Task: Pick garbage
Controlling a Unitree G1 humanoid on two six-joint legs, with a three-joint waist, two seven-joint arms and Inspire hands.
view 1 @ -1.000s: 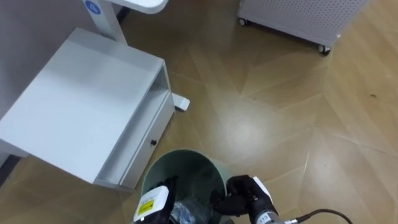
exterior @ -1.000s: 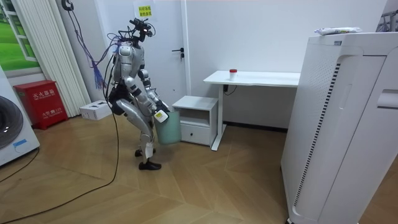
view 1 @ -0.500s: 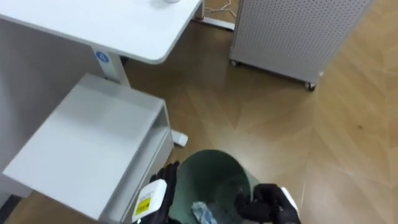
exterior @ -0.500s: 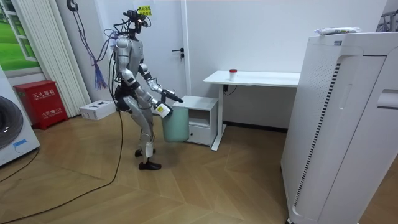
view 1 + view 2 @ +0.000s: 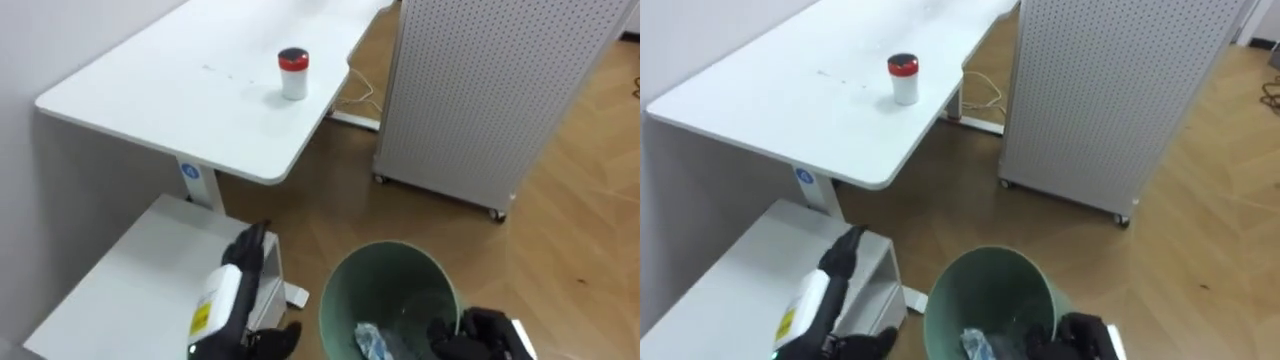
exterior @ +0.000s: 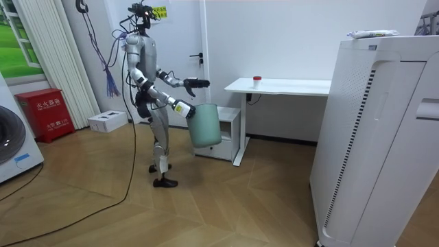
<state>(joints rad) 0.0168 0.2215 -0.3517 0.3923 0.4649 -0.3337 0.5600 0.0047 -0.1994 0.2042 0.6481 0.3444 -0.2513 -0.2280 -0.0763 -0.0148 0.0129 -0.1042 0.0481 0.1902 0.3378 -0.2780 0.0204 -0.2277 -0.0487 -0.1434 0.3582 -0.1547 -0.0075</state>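
The right hand [image 5: 487, 332] is clenched on the near right rim of a green bin [image 5: 392, 280], its dark fingers hooked over the edge and into the opening. In the room view the bin hangs from this hand clear of the wooden floor [image 5: 560, 230], tipped a little, while the robot stands upright just before a low white cabinet [image 5: 140, 290].

The garbage [image 5: 368, 340] lies inside the bin, just left of the right hand's fingers: a crumpled pale, bluish piece near the bottom.

The left hand [image 5: 243, 262] is released, with its fingers stretched straight forward and nothing in them. It is apart from the bin, which is to its right, and it hovers above the top of the cabinet. Beyond its fingertips and higher up is the white bench [image 5: 180, 100], and on the bench, well ahead of that hand, stands a small white jar with a red lid [image 5: 292, 74].

Ahead of the right hand, past the bin, a white perforated unit on castors [image 5: 480, 90] stands on the floor beside the bench.
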